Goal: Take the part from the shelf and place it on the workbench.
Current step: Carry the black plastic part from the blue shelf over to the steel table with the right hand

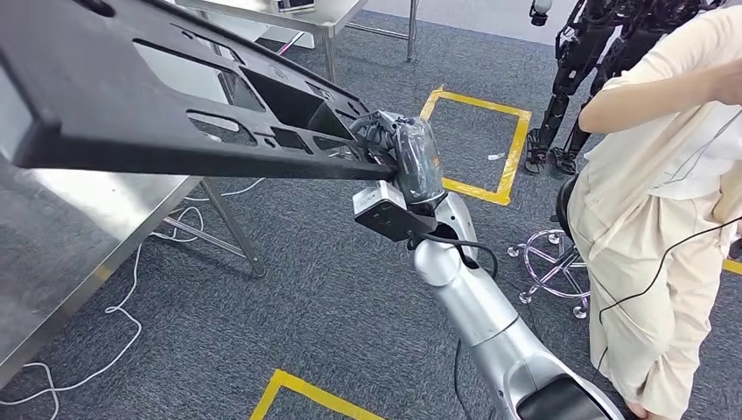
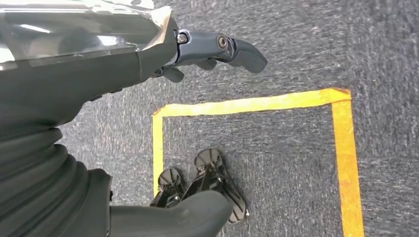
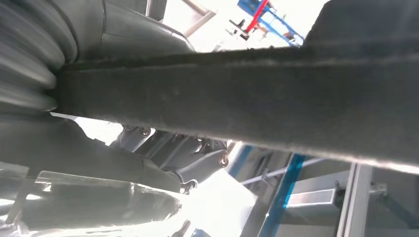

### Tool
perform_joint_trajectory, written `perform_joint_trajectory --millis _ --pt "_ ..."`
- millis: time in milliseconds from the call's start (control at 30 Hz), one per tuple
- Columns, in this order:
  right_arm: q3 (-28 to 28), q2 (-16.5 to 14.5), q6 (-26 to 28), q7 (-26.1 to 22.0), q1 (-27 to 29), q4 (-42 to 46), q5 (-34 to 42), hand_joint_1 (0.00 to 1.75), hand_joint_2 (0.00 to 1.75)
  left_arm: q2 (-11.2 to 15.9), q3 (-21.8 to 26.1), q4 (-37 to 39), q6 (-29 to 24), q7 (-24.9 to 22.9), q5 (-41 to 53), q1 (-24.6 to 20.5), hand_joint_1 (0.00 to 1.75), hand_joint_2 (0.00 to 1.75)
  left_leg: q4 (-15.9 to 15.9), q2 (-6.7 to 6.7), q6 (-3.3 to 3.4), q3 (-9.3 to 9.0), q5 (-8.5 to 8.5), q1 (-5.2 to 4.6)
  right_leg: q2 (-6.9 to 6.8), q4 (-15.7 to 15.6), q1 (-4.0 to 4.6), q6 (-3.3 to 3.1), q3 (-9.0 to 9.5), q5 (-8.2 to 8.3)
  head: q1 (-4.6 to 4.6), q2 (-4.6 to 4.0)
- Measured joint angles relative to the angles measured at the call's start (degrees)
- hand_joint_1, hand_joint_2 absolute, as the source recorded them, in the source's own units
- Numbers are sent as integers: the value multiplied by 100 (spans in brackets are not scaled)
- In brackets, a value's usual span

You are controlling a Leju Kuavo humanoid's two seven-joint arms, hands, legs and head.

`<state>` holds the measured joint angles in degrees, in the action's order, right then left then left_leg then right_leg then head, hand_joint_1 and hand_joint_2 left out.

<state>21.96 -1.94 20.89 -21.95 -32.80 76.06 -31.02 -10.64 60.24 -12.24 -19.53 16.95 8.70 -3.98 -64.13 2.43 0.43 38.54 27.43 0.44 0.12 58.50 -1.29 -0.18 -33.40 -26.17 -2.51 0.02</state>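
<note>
Nearest, at the robot's side: left hand [image 2: 99, 69] hanging over grey carpet and a yellow tape outline [image 2: 252, 103], fingers [image 2: 232, 47] stretched out and well apart from the thumb, holding nothing. Plays no part in the carry as things stand.

Further out, to the front right: right hand [image 1: 409, 157] raised on its silver arm, clamped on one end of the part [image 1: 175, 96], a long flat black panel with moulded recesses and cut-outs. Seen in the right wrist view as a thick dark edge running straight out from between thumb and fingers, gripped firmly at that edge.

Runs with its long axis from the right hand away to the robot's left and back toward the head, all its length lying left of the fingers and unsupported. Carried in the air, off the shelf, not yet set down.

Below and beyond the part's free end: workbench [image 1: 61, 236], bare steel top, on the robot's left. Looks to overlap the bench there, though height above it is hard to tell. Judged: needs lowering with the panel kept level, free end down onto the steel first, then the held end brought in; a one-ended grip on so long a piece is likely to sag or twist.

Farther off: a person [image 1: 647, 201] standing at the right, well apart from the part.
</note>
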Motion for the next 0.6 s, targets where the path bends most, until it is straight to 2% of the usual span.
perform_joint_trajectory --millis 33,67,100,133,167,200,267,300,333,400,433,467,533,600 --pt "1 -4 0 13 -1 5 -4 175 175 -3 -1 0 -1 -1 0 -6 0 175 -377 -124 -27 191 187 7 -55 0 11 -28 6 -12 8 0" --pt "1 -4 -2 27 1 7 -9 175 175 -5 0 0 -2 -3 0 -9 0 175 -747 -182 -49 383 337 21 -114 0 24 -45 10 -22 7 0" --pt "1 -4 -4 42 5 7 -17 175 175 -7 1 0 -7 -5 -1 -9 0 175 -995 -207 -63 519 403 31 -173 1 34 -54 13 -30 7 -1" --pt "2 -5 -7 53 10 7 -23 175 175 -9 1 0 -11 -8 -2 -6 0 175 -1030 -221 -68 549 357 36 -229 2 39 -59 17 -37 8 -1" --pt "2 -7 -10 58 12 8 -27 175 175 -10 2 0 -15 -10 -4 -4 0 175 -833 -242 -63 457 211 37 -281 2 41 -59 27 -46 8 -1" --pt "3 -11 -11 61 11 12 -30 175 175 -10 2 0 -17 -12 -6 -3 0 175 -451 -295 -45 258 8 33 -330 2 43 -54 42 -58 8 -1" --pt "3 -23 -13 63 1 27 -31 175 175 -8 2 0 -19 -13 -10 -11 0 175 293 -490 21 -138 -265 -7 -413 0 71 -26 70 -88 4 0" --pt "3 -30 -17 64 -6 35 -30 175 175 -8 2 0 -22 -14 -10 -16 0 175 485 -553 56 -240 -310 -32 -452 -2 87 -6 80 -101 4 0" --pt "4 -36 -22 64 -11 40 -29 175 175 -7 2 0 -26 -15 -11 -20 0 175 541 -570 89 -259 -298 -58 -492 -8 98 18 87 -110 2 0" --pt "4 -54 -32 68 -15 50 -30 175 175 -10 3 0 -35 -17 -8 -17 0 175 591 -456 157 -281 -325 -56 -547 -12 104 77 103 -135 -2 0" --pt "5 -60 -34 71 -15 57 -34 175 175 -15 3 0 -37 -17 -4 -17 0 175 638 -407 193 -313 -348 -46 -497 28 103 100 97 -165 -8 -1" --pt "4 -63 -34 73 -17 64 -38 175 175 -19 2 0 -38 -17 3 -18 0 175 685 -357 231 -350 -377 -29 -390 170 101 107 41 -239 -12 -1" --pt "3 -44 -34 75 -8 70 -45 175 175 -22 1 0 -38 -16 16 -31 0 175 726 -244 274 -385 -407 -17 -138 811 77 79 -266 -504 -22 -1" --pt "1 -9 -39 79 17 68 -46 175 175 -21 2 0 -42 -16 22 -39 0 175 723 -98 283 -385 -408 -15 -47 1500 56 86 -652 -717 -28 -1"
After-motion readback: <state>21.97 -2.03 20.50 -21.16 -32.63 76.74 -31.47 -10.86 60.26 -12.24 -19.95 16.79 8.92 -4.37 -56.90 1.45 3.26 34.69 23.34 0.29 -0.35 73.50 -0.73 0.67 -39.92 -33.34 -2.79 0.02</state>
